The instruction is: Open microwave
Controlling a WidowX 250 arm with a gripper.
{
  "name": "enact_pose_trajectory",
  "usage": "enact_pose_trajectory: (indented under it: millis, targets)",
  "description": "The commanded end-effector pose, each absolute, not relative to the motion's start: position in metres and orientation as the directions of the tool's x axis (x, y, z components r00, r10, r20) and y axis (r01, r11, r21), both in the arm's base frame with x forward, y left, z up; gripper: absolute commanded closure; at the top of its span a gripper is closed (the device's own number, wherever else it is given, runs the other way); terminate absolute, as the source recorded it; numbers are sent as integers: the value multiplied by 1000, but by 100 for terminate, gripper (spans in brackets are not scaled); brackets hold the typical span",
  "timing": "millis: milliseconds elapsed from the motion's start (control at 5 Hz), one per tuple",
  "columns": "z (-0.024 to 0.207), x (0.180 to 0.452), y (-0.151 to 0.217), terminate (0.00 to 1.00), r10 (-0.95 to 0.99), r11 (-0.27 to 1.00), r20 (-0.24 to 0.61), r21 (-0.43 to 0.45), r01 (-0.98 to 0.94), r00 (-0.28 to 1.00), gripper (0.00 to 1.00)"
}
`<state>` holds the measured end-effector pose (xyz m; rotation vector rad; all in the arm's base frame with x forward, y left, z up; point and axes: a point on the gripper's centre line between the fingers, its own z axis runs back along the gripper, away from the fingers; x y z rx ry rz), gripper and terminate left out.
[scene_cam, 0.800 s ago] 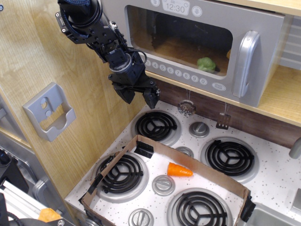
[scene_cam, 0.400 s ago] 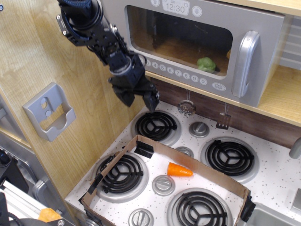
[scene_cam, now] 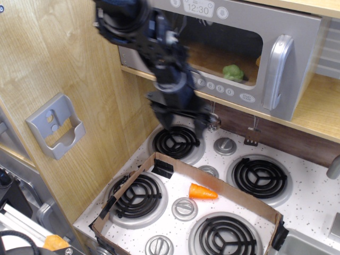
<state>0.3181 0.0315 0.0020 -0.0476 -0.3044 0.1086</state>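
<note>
Grey microwave (scene_cam: 297, 64) (door shut, silver handle (scene_cam: 274, 71))

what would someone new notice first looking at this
Probably the dark robot arm reaching down from the upper left, its open gripper blurred above the rear-left burner. Behind it sits the grey microwave, door shut, silver handle at its right and something green inside. Lower down, an orange carrot lies inside a cardboard frame on the stovetop.

Grey microwave (scene_cam: 287, 32) — orange carrot (scene_cam: 202, 192)
</note>
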Motion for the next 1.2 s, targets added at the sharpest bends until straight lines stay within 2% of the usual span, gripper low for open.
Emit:
enact_pose_trajectory:
  millis: [0,200,600,1000]
  targets:
    - [43,311,-4,0,167,986,392,-80,-147,905,0]
    - [58,313,-24,0,157,988,418,-58,-146,895,0]
    - [97,343,-57,0,105,994,447,-26,-105,888,0]
    - [113,358,-75,0,94,995,464,-14,-99,881,0]
